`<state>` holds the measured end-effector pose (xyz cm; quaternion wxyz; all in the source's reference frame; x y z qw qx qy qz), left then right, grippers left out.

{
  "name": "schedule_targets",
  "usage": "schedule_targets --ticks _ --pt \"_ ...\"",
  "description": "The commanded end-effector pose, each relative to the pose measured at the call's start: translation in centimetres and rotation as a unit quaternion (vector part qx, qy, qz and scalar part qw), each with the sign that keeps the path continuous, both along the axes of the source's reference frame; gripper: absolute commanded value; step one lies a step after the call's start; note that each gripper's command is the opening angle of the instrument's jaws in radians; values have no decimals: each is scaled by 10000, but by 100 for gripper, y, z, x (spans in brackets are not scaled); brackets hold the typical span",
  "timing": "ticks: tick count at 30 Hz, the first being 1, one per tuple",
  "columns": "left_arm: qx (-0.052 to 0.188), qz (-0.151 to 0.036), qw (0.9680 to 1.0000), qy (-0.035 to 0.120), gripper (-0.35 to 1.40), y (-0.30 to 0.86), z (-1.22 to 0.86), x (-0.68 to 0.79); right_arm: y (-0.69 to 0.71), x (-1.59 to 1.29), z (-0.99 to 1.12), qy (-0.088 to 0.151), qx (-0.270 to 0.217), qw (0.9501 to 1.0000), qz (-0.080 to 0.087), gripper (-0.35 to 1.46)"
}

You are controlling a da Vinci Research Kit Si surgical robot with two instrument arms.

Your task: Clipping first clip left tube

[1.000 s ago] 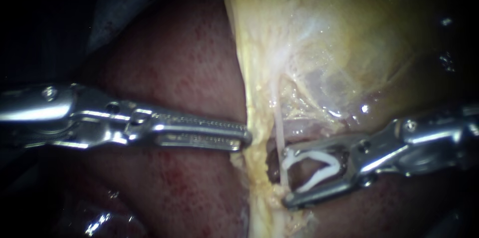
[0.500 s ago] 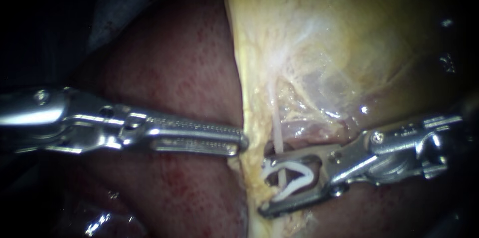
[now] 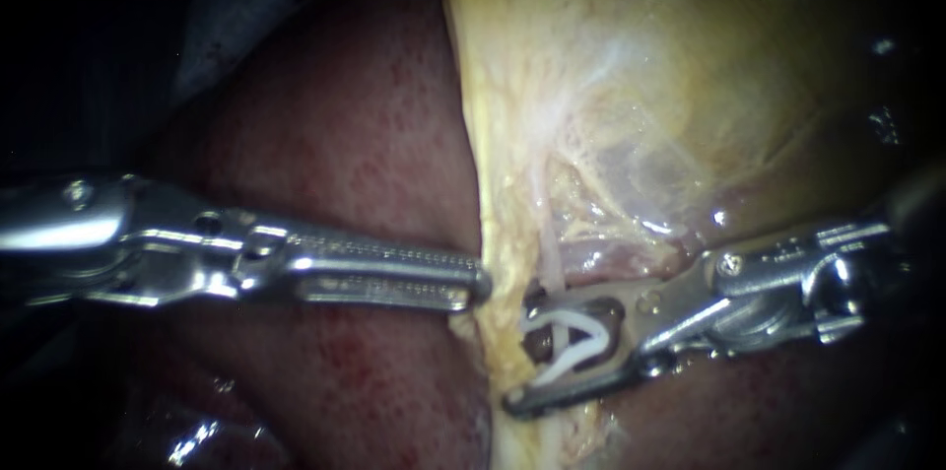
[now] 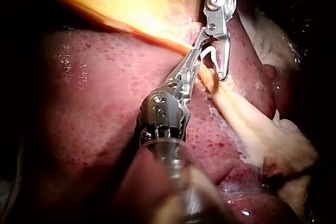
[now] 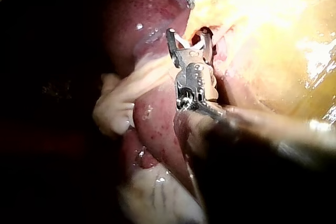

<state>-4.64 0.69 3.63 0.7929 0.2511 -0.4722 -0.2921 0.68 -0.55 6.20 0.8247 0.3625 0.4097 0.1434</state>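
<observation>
A thin pale tube (image 3: 550,255) runs down from the yellow gallbladder (image 3: 670,56) beside a strip of yellowish tissue (image 3: 498,332). My right instrument (image 3: 522,350) comes in from the right with a white clip (image 3: 574,342) held between its jaws. The tube passes through that clip, and the jaws stand wide open around it. My left instrument (image 3: 481,283) has its jaws shut on the edge of the yellowish strip, just left of the tube. The right wrist view shows the clip (image 5: 184,40) in the jaws (image 5: 190,38). The left wrist view shows both tips (image 4: 193,61) meeting at the strip.
Dark red liver (image 3: 345,135) lies behind and below both instruments. The yellowish strip (image 4: 252,124) runs on across the liver to a pale lump. A glistening wet fold (image 3: 197,436) sits at the lower left.
My right instrument has moved left so the clip now straddles the tube, and its jaws are still open, the clip not yet squeezed shut. The left instrument keeps its hold, barely shifted.
</observation>
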Motion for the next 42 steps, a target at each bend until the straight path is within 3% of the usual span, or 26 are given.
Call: schedule_targets --ticks 1,8,12,25,42 --pt "0 2 10000 -1 -35 0 0 0 -1 2 0 4 -7 10000 -9 50" --pt "0 2 10000 -1 -35 1 1 0 -12 13 3 6 78 9999 -131 48" --pt "0 3 10000 -1 -35 1 1 -1 -16 21 3 -43 160 9998 -108 46" --pt "0 2 10000 -1 -35 1 1 -1 -11 27 8 -93 228 9997 -56 38" --pt "-1 9 10000 -5 -35 3 5 0 -6 8 1 -97 296 9995 -61 31"
